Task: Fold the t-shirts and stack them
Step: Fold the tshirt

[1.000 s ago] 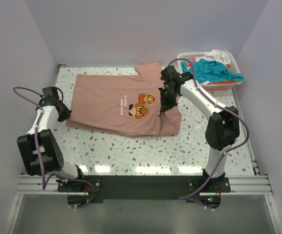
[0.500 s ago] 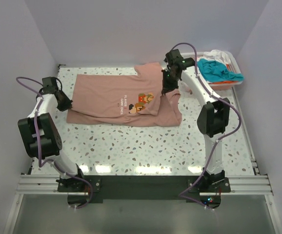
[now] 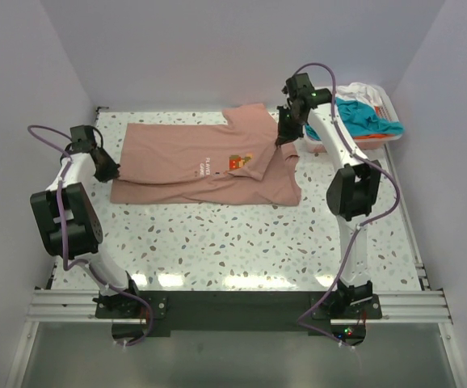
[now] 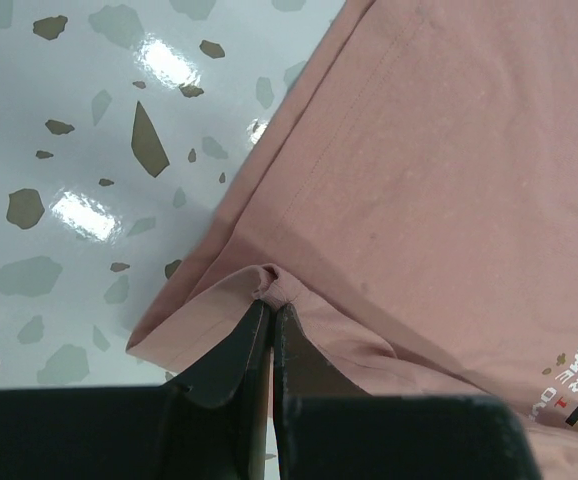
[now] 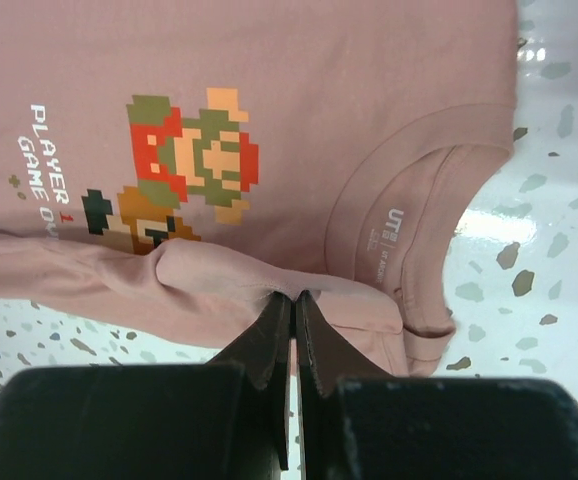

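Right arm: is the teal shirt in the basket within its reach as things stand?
Probably not yet: the right gripper is shut on the pink t-shirt. The teal t-shirt lies close beside that arm, nothing between, so it likely reaches once it lets go.

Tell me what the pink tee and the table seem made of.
Pink tee: soft matte knit, probably cotton jersey; it creases and bunches, with stitched hems. Table: hard, glossy, white with dark flecks like terrazzo; it mirrors the lights. Stone or laminate, I cannot tell.
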